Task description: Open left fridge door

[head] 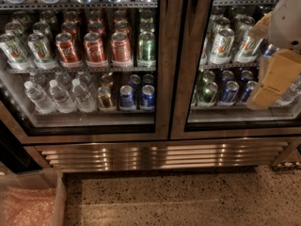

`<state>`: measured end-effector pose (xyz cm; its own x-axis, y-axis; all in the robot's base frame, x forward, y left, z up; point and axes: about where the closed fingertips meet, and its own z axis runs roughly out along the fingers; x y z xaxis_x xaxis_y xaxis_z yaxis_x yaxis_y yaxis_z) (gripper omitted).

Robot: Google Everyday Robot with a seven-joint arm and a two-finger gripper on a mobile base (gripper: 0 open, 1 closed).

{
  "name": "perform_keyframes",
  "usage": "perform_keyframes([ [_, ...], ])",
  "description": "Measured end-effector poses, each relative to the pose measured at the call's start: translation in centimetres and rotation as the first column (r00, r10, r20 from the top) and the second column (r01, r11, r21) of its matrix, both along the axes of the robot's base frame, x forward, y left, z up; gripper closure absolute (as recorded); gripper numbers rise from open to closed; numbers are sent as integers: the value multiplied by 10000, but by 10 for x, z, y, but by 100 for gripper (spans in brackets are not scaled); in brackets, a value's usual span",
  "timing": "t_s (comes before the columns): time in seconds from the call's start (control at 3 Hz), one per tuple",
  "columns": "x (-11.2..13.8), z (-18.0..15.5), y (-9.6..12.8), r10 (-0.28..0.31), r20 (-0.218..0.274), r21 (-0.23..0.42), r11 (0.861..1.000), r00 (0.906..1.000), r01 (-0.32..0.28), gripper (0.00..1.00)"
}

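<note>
Left fridge door (163, 79), three front red cans (95, 49), three water bottles (61, 97); end effector (273, 81) far right, grip unclear

The left fridge door (162, 102) stands beside the right fridge door (188, 102), their frames meeting at centre. Behind the left pane, soda cans (94, 48) line one shelf. On the shelf below, water bottles (59, 97) sit left of a cluster of cans (127, 95). The gripper (270, 86) hangs at far right, before the right door. A vent grille (160, 154) runs beneath both doors, and a box (28, 201) sits near left on the floor (178, 197).
</note>
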<state>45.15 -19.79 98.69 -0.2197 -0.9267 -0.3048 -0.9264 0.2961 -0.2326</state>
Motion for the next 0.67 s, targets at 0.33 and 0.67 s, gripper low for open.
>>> perform_keyframes([
  [0.33, 16, 17, 41, 743, 4, 1419, 9871, 9972, -736, 0],
  [0.67, 15, 22, 46, 804, 79, 1622, 9835, 9967, -807, 0],
])
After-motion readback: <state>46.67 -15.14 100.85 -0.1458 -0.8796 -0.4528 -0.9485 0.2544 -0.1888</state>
